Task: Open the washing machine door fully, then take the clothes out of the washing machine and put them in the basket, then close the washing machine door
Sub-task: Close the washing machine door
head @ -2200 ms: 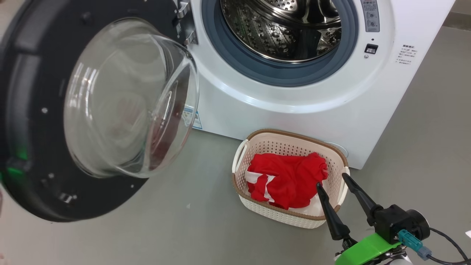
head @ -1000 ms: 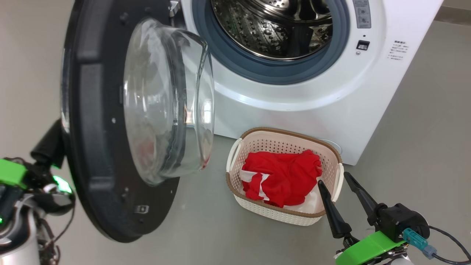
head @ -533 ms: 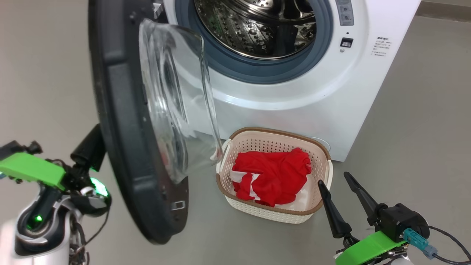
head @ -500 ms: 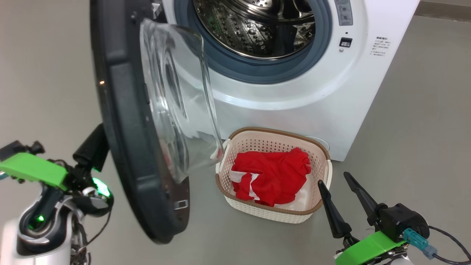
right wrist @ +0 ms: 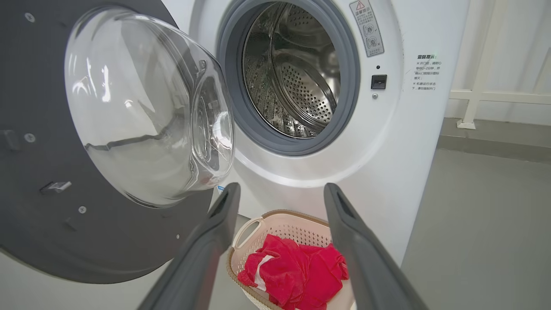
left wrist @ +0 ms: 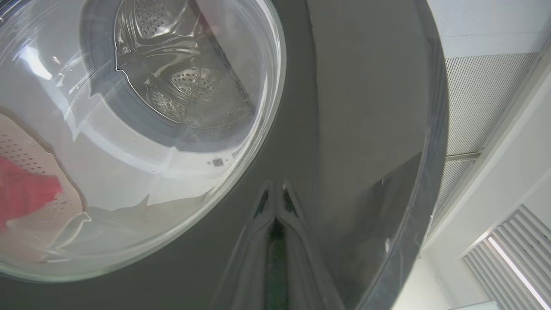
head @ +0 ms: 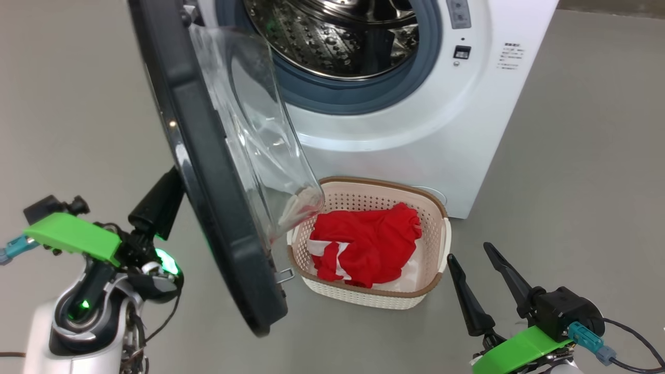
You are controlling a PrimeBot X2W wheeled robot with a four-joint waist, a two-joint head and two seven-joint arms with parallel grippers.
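One push is left to judge, and it turns on which side of the washing machine door (head: 208, 171) the left tool (head: 165, 189) sits. In the head view the door stands almost edge-on, its long black rim running from the upper left down to the lower centre. The left tool is at the lower left, on the door's outer face. The drum (head: 332, 36) of the washing machine (head: 395, 140) opens at the upper centre, on the door's far side, so a press toward the right of the frame should swing the door home. That tool is clenched with nothing between its fingers, and the left wrist view shows their tips against the glossy rim.

The right tool (head: 470, 253) waits at the lower right, released and holding nothing, well apart from the door, so the left arm is the nearer one.

The door's clear glass bowl (head: 260, 145) bulges toward the machine and, in the head view, overlaps the left corner of the basket (head: 363, 298). Whether they touch I cannot tell. The red clothes (head: 369, 244) lie heaped in the basket on the floor, just before the machine, and the drum looks empty.
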